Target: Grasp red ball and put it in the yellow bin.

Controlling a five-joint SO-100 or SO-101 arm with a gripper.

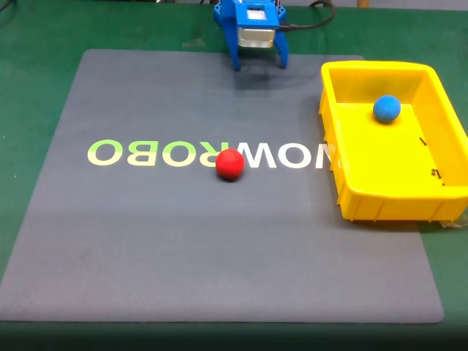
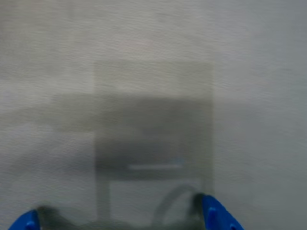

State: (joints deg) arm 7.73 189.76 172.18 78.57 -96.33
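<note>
The red ball [image 1: 229,164] rests on the grey mat near its middle, on the printed lettering. At the right stands the yellow bin [image 1: 380,199], partly over the mat's edge. My blue gripper [image 1: 259,66] hangs at the far edge of the mat, well behind the ball and left of the bin. It is open, with nothing between its fingers. In the wrist view the two blue fingertips [image 2: 219,215] show at the bottom corners, wide apart, around the gripper [image 2: 124,223] over blurred grey mat.
A blue ball [image 1: 387,109] lies inside the bin near its far end. The grey mat [image 1: 146,241] covers most of a green table [image 1: 29,88]. A black cable [image 1: 307,25] runs behind the arm.
</note>
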